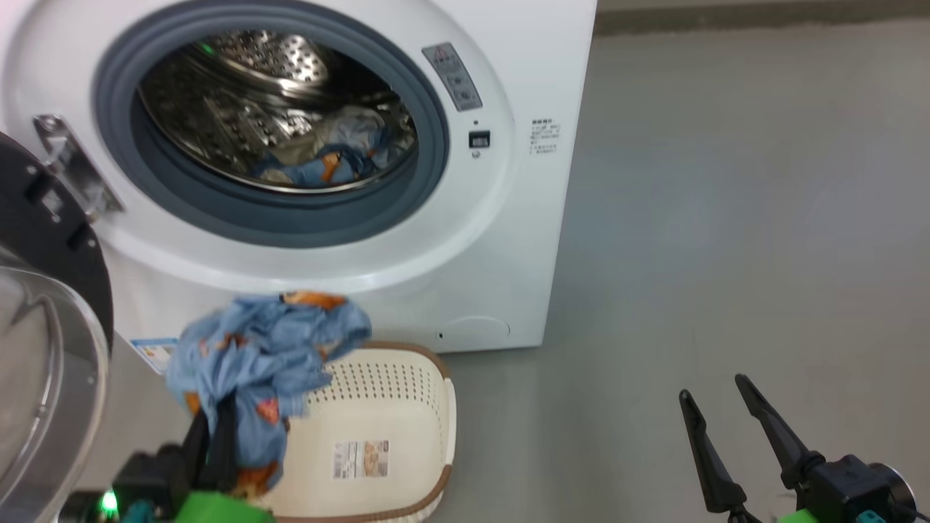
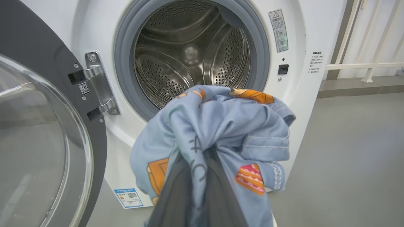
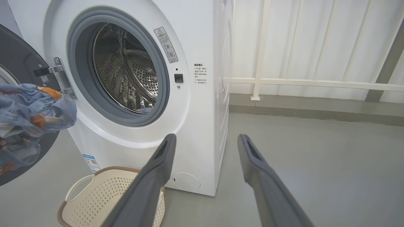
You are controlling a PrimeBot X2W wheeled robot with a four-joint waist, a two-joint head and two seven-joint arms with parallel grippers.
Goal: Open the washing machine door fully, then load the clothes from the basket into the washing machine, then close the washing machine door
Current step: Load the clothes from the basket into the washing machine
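The left gripper (image 1: pixel 214 436) is clamped on a bunched light blue garment (image 1: pixel 269 341), above the basket (image 1: pixel 396 396) and just below the open mouth of the washing machine (image 1: pixel 508 254). The right gripper (image 1: pixel 712 388) hangs spread and empty off the machine's right. Folds dangling below the pinch could catch on the grey gasket (image 1: pixel 430 109), or slip free and fall short of the drum (image 1: pixel 240 94).

The right gripper (image 1: pixel 713 388) had two long, matte dark-grey fingers (image 3: pixel 151 183), broad at the root and tapering to blunt tips, each with a shallow recessed slot near its end. They sprang from a blocky black body carrying a round, silver-rimmed black disc (image 1: pixel 888 485) and a small teal plug (image 1: pixel 872 517). The left gripper (image 1: pixel 214 428) had black fingers, a black mount, a bright green plastic shell (image 1: pixel 218 510) and a small glowing green lamp (image 1: pixel 109 501).
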